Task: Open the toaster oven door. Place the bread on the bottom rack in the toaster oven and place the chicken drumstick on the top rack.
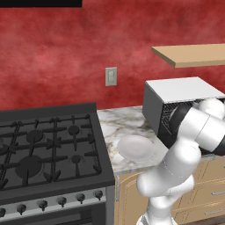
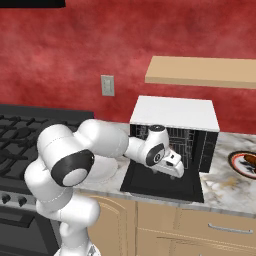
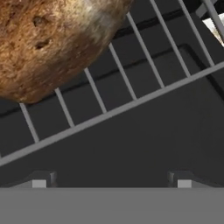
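Bread on the toaster oven rack
The bread (image 3: 48, 43) lies on the wire rack (image 3: 131, 103), apart from the spread, empty fingers (image 3: 39, 180).

Toaster oven (image 2: 175, 113) sits on the surface (image 1: 115, 124), right of the stove (image 1: 48, 149); plate (image 1: 135, 147) between them. Toaster oven door (image 2: 162, 182) lies open, flat in front. Bread (image 3: 48, 41) rests on a rack (image 3: 131, 103) inside. Shelf (image 2: 200, 71) above.

My tool (image 2: 176, 169) hangs over the black toaster oven door (image 2: 162, 183), folded down flat on the marble worktop (image 2: 225, 192), before the white-topped black toaster oven (image 2: 175, 114).
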